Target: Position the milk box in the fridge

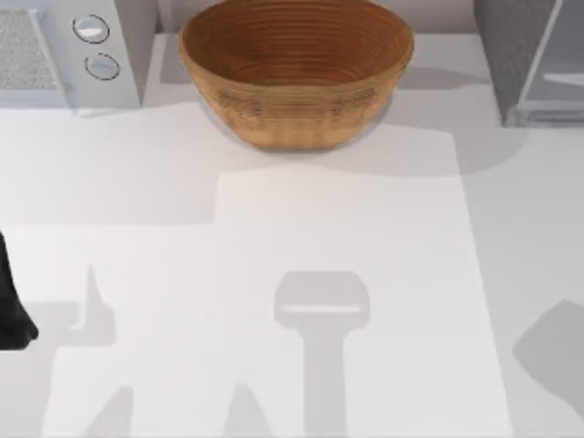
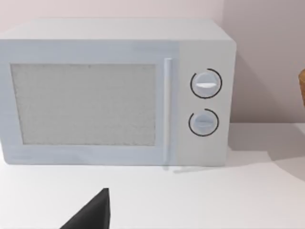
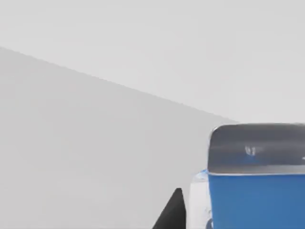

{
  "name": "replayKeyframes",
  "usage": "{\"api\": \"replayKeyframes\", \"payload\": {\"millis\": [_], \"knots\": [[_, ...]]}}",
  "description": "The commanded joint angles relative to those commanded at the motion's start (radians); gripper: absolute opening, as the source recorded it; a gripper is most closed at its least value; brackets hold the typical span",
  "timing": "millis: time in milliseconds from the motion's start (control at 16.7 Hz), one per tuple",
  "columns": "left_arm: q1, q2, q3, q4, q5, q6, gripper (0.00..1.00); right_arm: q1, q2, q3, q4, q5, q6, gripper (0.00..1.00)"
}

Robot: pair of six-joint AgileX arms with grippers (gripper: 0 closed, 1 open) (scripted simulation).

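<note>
Blue and white filled the near corner of the right wrist view, where the milk box [image 3: 255, 179] sat close against the camera with one dark fingertip [image 3: 172, 212] of the right gripper just beside it; whether those fingers were clamped on the carton or merely next to it, I could not tell. From above, the fridge [image 1: 511, 55] stood at the far right corner of the table [image 1: 347, 274], its pale door panel [image 1: 561, 64] angled toward the middle, with the wicker bowl [image 1: 297, 68] just to its left and the white microwave [image 1: 64, 50] at the far left. The left arm [image 1: 11, 310] was parked at the table's left edge, a dark finger [image 2: 93, 214] facing the microwave [image 2: 114, 90]; its opening could not be judged either. The placing looked not yet done. The main risk, as I judged it, was a weak or off-centre hold letting the carton tilt or slip on the way to the fridge. A swing toward the cabinet could also catch the door panel or frame, or clip the bowl's rim, since the two stood near each other.
</note>
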Motion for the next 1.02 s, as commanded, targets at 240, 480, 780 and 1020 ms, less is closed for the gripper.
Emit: {"api": "replayKeyframes", "payload": {"millis": [240, 480, 780, 1020], "knots": [[0.0, 0.0, 0.0, 0.0, 0.0, 0.0, 1.0, 0.532, -0.143, -0.072, -0.09, -0.101, 0.004, 0.0], [0.0, 0.0, 0.0, 0.0, 0.0, 0.0, 1.0, 1.169, -0.345, -0.141, -0.174, -0.178, 0.01, 0.0], [0.0, 0.0, 0.0, 0.0, 0.0, 0.0, 1.0, 1.834, -0.685, -0.23, -0.278, -0.277, 0.013, 0.0], [0.0, 0.0, 0.0, 0.0, 0.0, 0.0, 1.0, 2.186, -0.914, -0.297, -0.351, -0.357, 0.008, 0.0]]}}
